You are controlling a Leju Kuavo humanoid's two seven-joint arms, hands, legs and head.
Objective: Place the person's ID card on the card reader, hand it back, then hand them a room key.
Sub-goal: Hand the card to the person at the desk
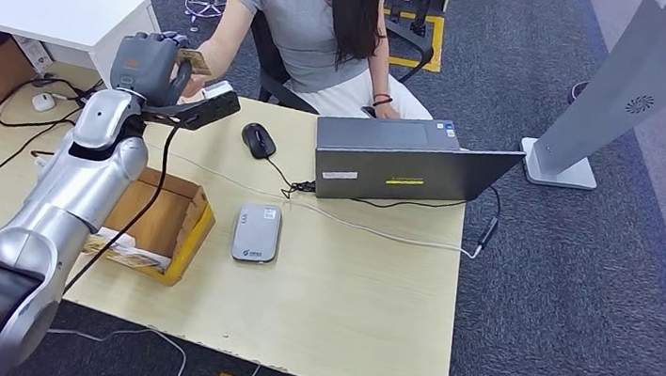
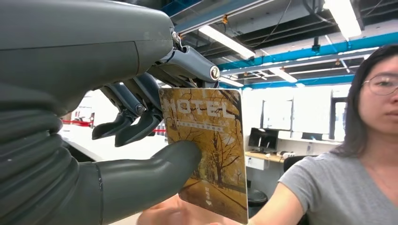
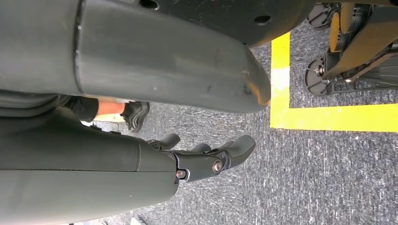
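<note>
Room key (image 2: 206,150): we held it upright, back toward the person (image 1: 311,15), raised past the surface's (image 1: 346,294) far edge for taking.
Left hand (image 1: 149,63): thumb and fingers pinched the card.
Card reader (image 1: 256,232): bare, so we judged scanning finished.
Right hand (image 3: 206,157): hung by the floor, fingers loosely curled, holding nothing.

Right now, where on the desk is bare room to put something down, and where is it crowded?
The biggest free patch of the desk lies in front of the laptop, right of the card reader, down to the near edge. It is crowded on the left: the cardboard box, cables, and the left hand holding the hotel card toward the person.
</note>
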